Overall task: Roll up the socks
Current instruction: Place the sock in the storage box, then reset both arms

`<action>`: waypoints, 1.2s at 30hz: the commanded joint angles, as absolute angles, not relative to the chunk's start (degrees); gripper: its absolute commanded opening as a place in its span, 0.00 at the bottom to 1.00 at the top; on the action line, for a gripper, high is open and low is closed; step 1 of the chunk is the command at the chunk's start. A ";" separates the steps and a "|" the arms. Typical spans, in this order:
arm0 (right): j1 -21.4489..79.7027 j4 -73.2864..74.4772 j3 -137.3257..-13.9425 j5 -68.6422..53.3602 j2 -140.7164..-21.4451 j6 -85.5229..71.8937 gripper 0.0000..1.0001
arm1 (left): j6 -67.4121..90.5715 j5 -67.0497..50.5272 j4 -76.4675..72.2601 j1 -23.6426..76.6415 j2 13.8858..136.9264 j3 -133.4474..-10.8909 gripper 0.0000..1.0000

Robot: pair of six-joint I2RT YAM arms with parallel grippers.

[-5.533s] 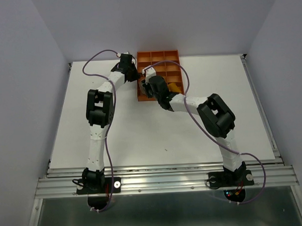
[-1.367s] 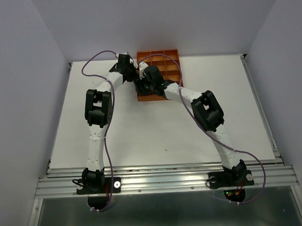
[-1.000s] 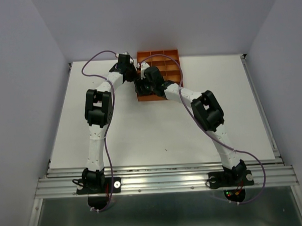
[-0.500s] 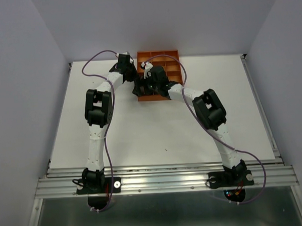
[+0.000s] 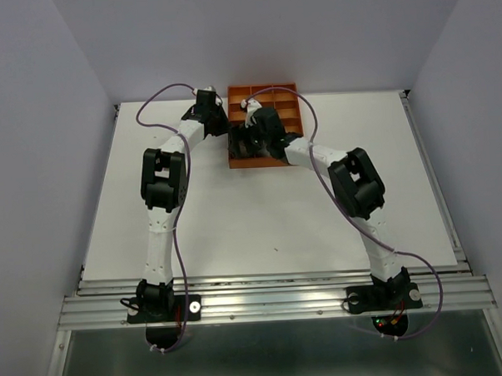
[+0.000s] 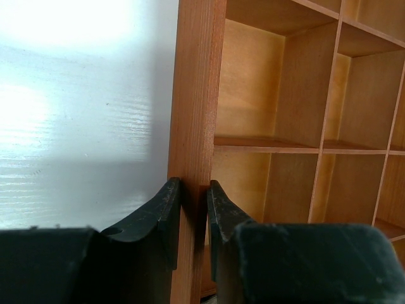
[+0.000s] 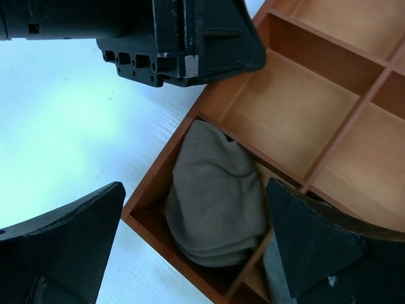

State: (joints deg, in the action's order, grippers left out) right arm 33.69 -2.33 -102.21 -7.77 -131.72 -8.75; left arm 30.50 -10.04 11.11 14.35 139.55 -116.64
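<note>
Quick update: over the last second or so the right arm's elbow has swung out toward 3 o'clock, and the right gripper (image 7: 195, 190) has gone from nearly closed to fully released. Its two black fingers (image 7: 63, 244) now sit wide apart with nothing between them, hovering over the taupe-brown sock (image 7: 215, 202).

That sock is a soft rolled lump tucked into the corner compartment of the orange tray (image 5: 284, 93), the corner at 7 o'clock as I see it from overhead. From the top camera the right wrist covers it, so I only see it through the right wrist cam.

The left arm hasn't budged. The left gripper (image 6: 190, 190) is clenched on the tray's left wall (image 6: 196, 95), one jaw outside over the white table (image 6: 82, 126) and one inside the compartment.

The tray itself sits at 12 o'clock on the table (image 5: 236, 222), up against the far edge. The cells I can see past the sock look bare. I can't make out the other socks clearly from here.
</note>
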 commanded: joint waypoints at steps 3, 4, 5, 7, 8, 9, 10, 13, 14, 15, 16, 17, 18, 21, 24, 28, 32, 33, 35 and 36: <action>33.05 -2.46 -101.95 -6.59 -125.51 -6.86 1.00 | 33.14 -9.67 10.37 13.45 134.30 -116.45 0.28; 33.05 -2.46 -102.04 -7.29 -125.25 -6.86 1.00 | 32.87 -9.49 10.20 13.53 134.04 -116.46 0.32; 33.05 -2.46 -102.22 -7.47 -124.98 -6.59 1.00 | 32.78 -9.41 10.11 13.54 133.60 -116.63 0.35; 33.05 -2.46 -102.48 -7.47 -124.02 -6.42 1.00 | 31.99 -9.84 10.11 13.54 132.81 -116.98 0.45; 33.05 -2.46 -102.57 -7.38 -123.58 -6.33 1.00 | 31.91 -10.19 10.02 13.54 132.45 -117.16 0.49; 33.05 -2.46 -102.48 -7.12 -123.14 -6.33 1.00 | 31.56 -10.54 9.85 13.62 132.19 -117.25 0.50; 33.05 -2.37 -102.39 -6.77 -121.92 -6.24 1.00 | 31.20 -10.81 9.67 13.62 131.58 -117.33 0.52; 33.05 -2.98 -100.73 -5.89 -118.76 -5.89 1.00 | 30.15 -12.13 9.58 13.71 130.17 -118.47 0.64; 33.05 -3.16 -100.20 -5.63 -117.87 -5.89 1.00 | 29.71 -12.48 9.58 13.71 129.73 -119.00 0.69; 33.05 -3.34 -98.72 -5.02 -116.90 -5.98 1.00 | 29.62 -12.48 10.02 13.80 128.68 -119.44 0.70; 33.05 -3.69 -97.92 -3.70 -114.72 -6.06 1.00 | 29.53 -12.65 10.11 13.80 127.98 -119.62 0.71; 33.05 -3.87 -97.04 -2.73 -113.57 -6.50 1.00 | 28.75 -13.18 10.19 13.89 127.10 -119.97 0.73; 33.05 -4.13 -95.99 -1.59 -112.08 -7.11 1.00 | 28.74 -12.92 10.63 13.89 125.09 -120.14 0.76; 33.05 -6.23 -89.40 4.20 -105.05 -9.83 1.00 | 25.93 -13.62 12.39 13.98 118.86 -118.84 0.81; 33.05 -7.38 -80.80 9.48 -96.29 -12.65 1.00 | 23.74 -11.34 14.85 14.06 109.21 -111.91 0.91; 33.05 -4.07 -69.54 20.53 -84.75 -18.52 1.00 | 25.22 -4.33 11.79 14.06 93.72 -91.92 0.99; 33.05 3.24 -60.22 27.58 -74.64 -23.80 1.00 | 29.69 -0.63 9.76 14.06 78.69 -75.04 0.99; 33.05 4.47 -58.47 28.03 -72.62 -24.51 1.00 | 31.01 1.30 9.41 14.06 76.05 -71.58 0.99; 33.05 6.50 -53.80 29.17 -67.17 -27.40 1.00 | 34.52 2.72 8.00 14.06 68.14 -62.12 0.99; 33.05 6.59 -52.22 29.18 -65.41 -28.12 1.00 | 35.76 3.16 7.39 14.06 65.85 -59.01 0.99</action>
State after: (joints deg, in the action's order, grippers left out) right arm 33.32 2.52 -56.05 22.85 -70.46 -22.06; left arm 30.59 -1.58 7.77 14.13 69.54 -70.02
